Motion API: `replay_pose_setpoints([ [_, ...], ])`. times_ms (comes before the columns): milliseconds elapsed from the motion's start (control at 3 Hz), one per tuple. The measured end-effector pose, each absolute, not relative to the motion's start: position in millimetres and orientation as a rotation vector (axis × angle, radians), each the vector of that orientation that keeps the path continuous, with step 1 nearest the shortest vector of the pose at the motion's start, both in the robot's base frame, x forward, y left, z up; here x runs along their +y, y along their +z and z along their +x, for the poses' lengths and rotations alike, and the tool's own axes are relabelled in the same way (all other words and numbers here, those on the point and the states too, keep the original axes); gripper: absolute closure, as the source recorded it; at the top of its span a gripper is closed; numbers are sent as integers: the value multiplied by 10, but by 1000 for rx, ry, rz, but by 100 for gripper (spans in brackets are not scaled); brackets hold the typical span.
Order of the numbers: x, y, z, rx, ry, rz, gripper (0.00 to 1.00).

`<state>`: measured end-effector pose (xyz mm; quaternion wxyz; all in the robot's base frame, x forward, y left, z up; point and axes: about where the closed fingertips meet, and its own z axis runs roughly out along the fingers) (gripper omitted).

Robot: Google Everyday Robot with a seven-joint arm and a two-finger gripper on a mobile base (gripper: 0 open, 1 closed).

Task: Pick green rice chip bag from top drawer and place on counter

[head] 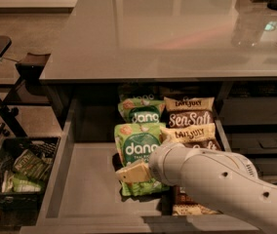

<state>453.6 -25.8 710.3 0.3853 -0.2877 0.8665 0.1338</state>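
Note:
The top drawer [85, 194] is pulled open under the counter [168, 33]. Three green rice chip bags lie in it: a front one [137, 147] and two behind it [141, 112]. My gripper [129, 173] is inside the drawer, at the lower front part of the front green bag and over it. My white arm [216, 184] reaches in from the lower right and hides part of the bag's right edge. I see no lift of the bag off the drawer bottom.
Brown-and-cream Sea Salt bags [189, 115] lie to the right of the green bags, more partly under my arm. A black basket [16, 172] with green packets stands on the floor at the left. Closed dark drawer fronts [260, 143] are at the right.

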Motion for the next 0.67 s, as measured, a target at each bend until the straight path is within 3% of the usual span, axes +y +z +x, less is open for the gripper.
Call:
replay_pose_setpoints([
  [667, -203, 6791, 4556, 2274, 393, -686, 0],
])
